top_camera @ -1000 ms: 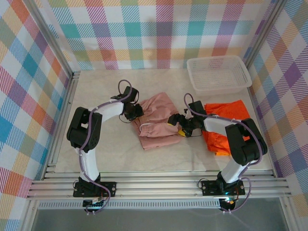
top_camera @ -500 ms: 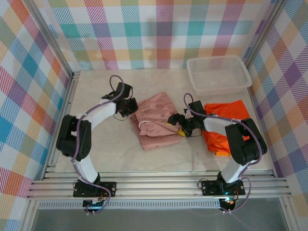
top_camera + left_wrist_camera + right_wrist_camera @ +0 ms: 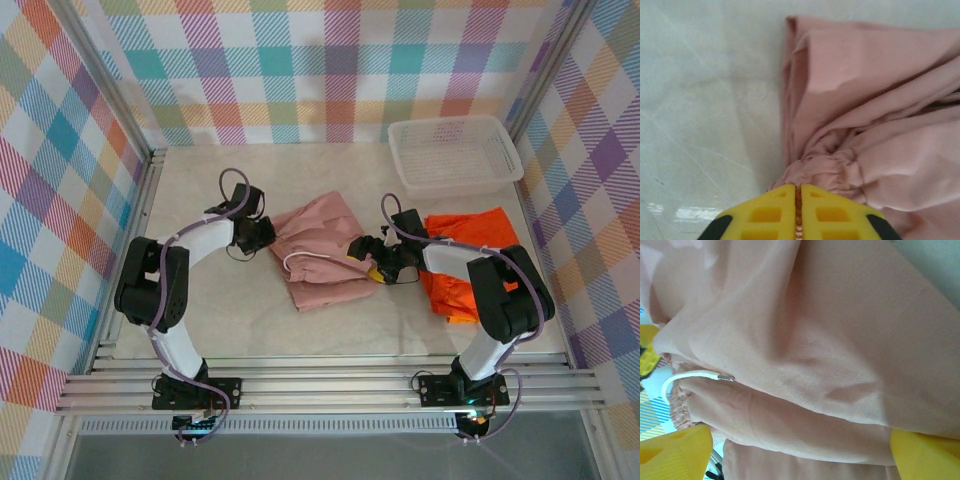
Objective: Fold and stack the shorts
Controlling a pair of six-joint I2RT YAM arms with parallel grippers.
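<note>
Pink cloth, gathered into a tight knot of waistband right at the tip of the left claw (image 3: 798, 192). Pinches that gather of the pink shorts (image 3: 318, 250) with fingers pressed together, hardly a seam left between them. Runs away from the left claw toward the right one, rumpled and partly doubled over, low on the table (image 3: 220, 310).

Stands spread wide at the right claw (image 3: 372, 262), one yellow finger on each side of a fold of the same pink cloth. Grips nothing, as far as the wrist view tells. Shows a white drawstring (image 3: 690, 376) looping out just beside one of the right claw's fingers.

Behind the right claw, along its own arm: orange shorts (image 3: 470, 262), lying flat. Cannot tell whether touching the pink pair or just beside it, the arm being in the way.

Looks like the spreading-out stage of the pink pair's fold, with one end pinned and the other only straddled. Seems to leave the fold unfinished and the stacking not begun.

Calls next for the right claw to close on its fold without catching the drawstring alone. Then calls for both claws to draw apart gently, enough to flatten the cloth without dragging it from the left claw's pinch. After that, probably one edge carried over the other and the bundle set on the orange pair.
</note>
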